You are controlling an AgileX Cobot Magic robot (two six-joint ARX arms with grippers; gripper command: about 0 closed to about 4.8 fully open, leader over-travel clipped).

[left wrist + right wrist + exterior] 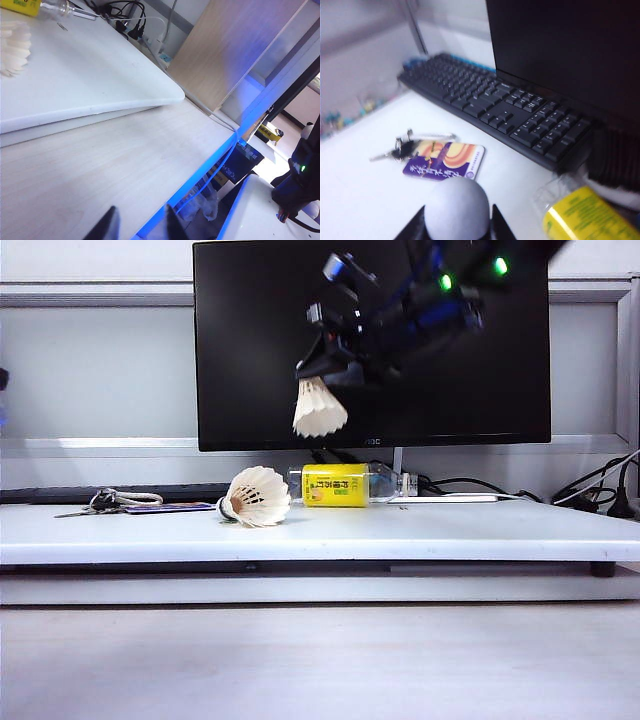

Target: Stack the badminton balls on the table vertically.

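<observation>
The right gripper is clamped on one shuttlecock, held high before the monitor with its skirt hanging down. The left gripper stands apart and empty over the lower wood surface. The second shuttlecock lies sideways on the table, just beside the yellow-labelled bottle.

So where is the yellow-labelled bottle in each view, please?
Exterior view: the bottle lies mid-table, below the right hand holding one shuttlecock.
Left wrist view: the bottle is far beyond the left hand, past the lying shuttlecock.
Right wrist view: the bottle is close beside the right hand, near the keyboard.
Shared landmark: the white table.
</observation>
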